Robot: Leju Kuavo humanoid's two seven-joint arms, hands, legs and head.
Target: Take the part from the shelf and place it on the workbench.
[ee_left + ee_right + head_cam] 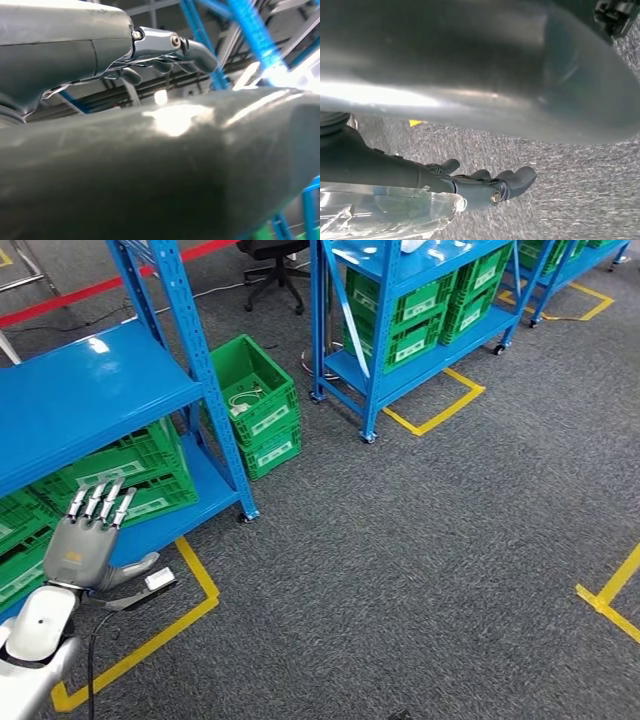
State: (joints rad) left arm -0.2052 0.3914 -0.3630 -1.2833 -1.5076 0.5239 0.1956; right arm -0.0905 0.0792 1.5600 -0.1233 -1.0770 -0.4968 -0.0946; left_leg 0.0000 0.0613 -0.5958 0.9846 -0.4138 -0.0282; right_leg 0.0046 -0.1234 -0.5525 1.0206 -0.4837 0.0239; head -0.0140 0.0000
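Note:
My left hand (81, 540) is raised at the lower left, its fingers straight and apart and its thumb out to the side. It holds nothing. It hovers in front of the green crates (113, 475) on the lower level of the blue shelf (90, 390). In the left wrist view the left hand (113, 50) has its fingers stretched toward blue shelf beams. The right hand (471, 187) hangs over grey carpet with nothing between thumb and fingers. A clear plastic film (388, 215) lies along the outer side of its fingers. I cannot make out the part itself.
An open green crate (253, 400) holding a whitish item stands on the floor by the shelf post. A second blue shelf (400, 300) with green crates is further back, with an office chair (275, 270) behind. Yellow tape (151, 640) marks the carpet; open carpet lies to the right.

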